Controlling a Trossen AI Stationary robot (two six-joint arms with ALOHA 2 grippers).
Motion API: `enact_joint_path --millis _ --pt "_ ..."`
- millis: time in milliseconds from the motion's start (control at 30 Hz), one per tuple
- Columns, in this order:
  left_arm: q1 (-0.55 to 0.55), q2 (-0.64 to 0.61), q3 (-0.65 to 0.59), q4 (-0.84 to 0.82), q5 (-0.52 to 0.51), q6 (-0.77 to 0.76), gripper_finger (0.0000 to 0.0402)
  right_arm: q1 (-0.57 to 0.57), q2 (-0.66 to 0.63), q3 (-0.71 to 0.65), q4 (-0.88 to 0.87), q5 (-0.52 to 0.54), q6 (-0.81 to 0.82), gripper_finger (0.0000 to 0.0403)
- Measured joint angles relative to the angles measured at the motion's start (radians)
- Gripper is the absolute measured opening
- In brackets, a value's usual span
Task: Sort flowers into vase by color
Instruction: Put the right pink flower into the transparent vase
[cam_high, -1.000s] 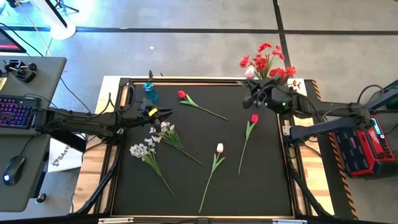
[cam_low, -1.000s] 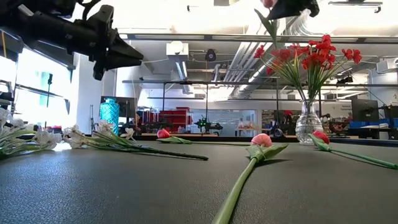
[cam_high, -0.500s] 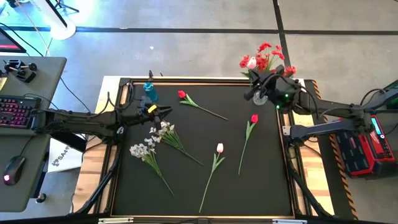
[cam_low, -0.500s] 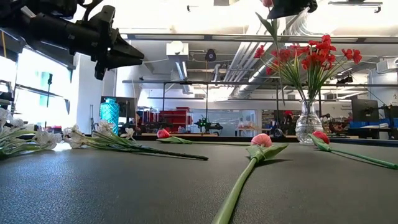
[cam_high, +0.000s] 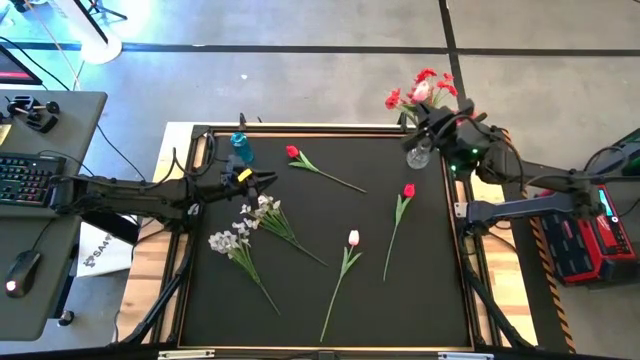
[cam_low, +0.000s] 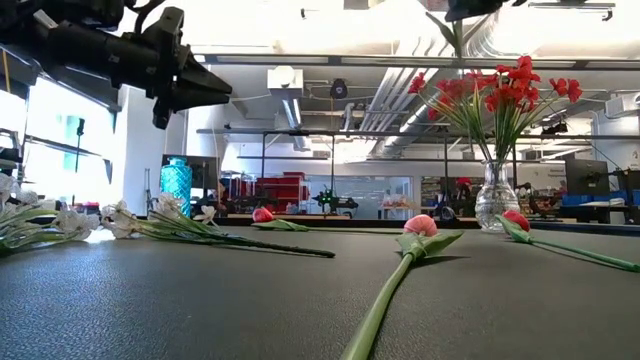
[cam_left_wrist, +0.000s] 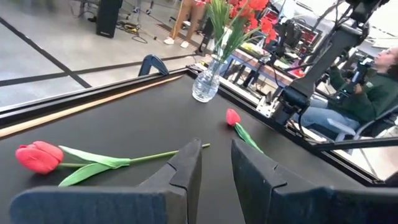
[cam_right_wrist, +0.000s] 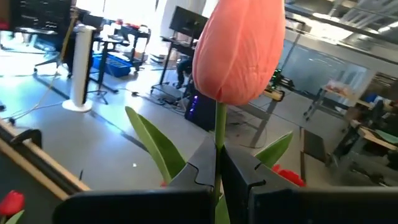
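From above, I have the right gripper (cam_high: 437, 122) up over the glass vase (cam_high: 419, 155) at the table's (cam_high: 330, 215) far right corner, fingers pinched on the stem of a pink tulip (cam_high: 420, 92) so its tail can drop in among the red sprays (cam_high: 431, 85). That bloom looks paler than the reds, so I'd question the colour match. The left gripper (cam_high: 262, 181) waits near the far left edge, beside the blue vase (cam_high: 241, 148), above the white sprays (cam_high: 262, 213).

At table height, the vase (cam_low: 494, 198) stands upright with its red sprays (cam_low: 500, 90) fanned out; a loose pink tulip (cam_low: 420, 226) and two red buds (cam_low: 263, 214) lie flat, unsorted.

Through the left wrist camera, its fingers (cam_left_wrist: 186, 169) stand slightly apart, holding nothing, aimed past a red bud (cam_left_wrist: 37, 156).

Through the right wrist camera, the fingers (cam_right_wrist: 202, 167) clamp the stem just below the tulip head (cam_right_wrist: 239, 50), keeping it upright for insertion.
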Motion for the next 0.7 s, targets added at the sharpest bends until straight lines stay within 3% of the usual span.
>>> enact_joint_path --millis 700 --pt "0.0 0.0 0.0 0.0 0.001 -0.001 0.0074 0.0 -0.095 0.0 -0.213 0.035 0.147 0.0"
